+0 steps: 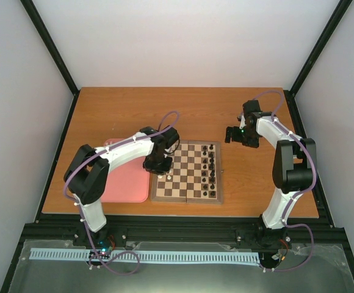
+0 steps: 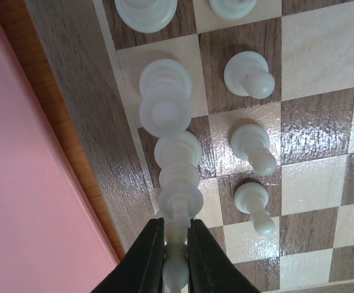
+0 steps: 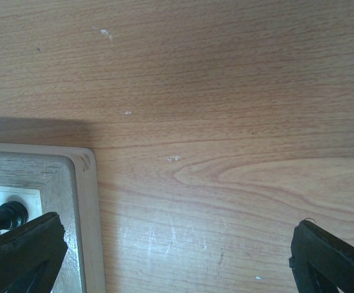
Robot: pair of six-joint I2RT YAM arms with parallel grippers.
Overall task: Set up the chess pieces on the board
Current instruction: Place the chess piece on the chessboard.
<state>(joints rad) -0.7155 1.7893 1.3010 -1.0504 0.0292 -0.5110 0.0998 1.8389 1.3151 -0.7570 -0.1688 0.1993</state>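
My left jaws pinch a white piece [image 2: 180, 201], likely to seat it upright in the board's [image 2: 85, 122] edge file; my right jaws gape empty, parked over the bench [image 3: 226, 91].

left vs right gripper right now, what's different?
The left gripper has jaws shut on a white chess piece; the right gripper has jaws wide open, empty. The left gripper is over edge squares of the chessboard; the right gripper over wooden table beside its corner. Both point downward.
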